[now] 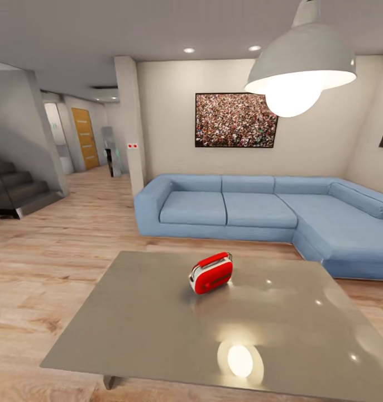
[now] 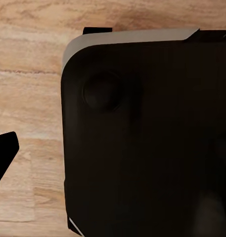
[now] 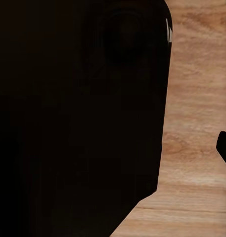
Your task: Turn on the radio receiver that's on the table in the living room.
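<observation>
Far left of the table [image 1: 130, 329] a dark stair [image 1: 18, 192] and a hallway with an orange door [image 1: 85, 138] lead off the wood floor [image 1: 57, 245]. The radio [image 1: 211, 272] sits tilted on the table's glossy top, a little toward the far edge and about midway across, with the blue sofa [image 1: 258, 212] and crowd picture [image 1: 235, 120] beyond it and the lamp [image 1: 301, 67] above to the right. Both wrist views look down past a dark robot body [image 2: 142, 143] at floor, so I judge the arms hang stowed for driving, and whether either gripper is wide or narrow I cannot tell.
</observation>
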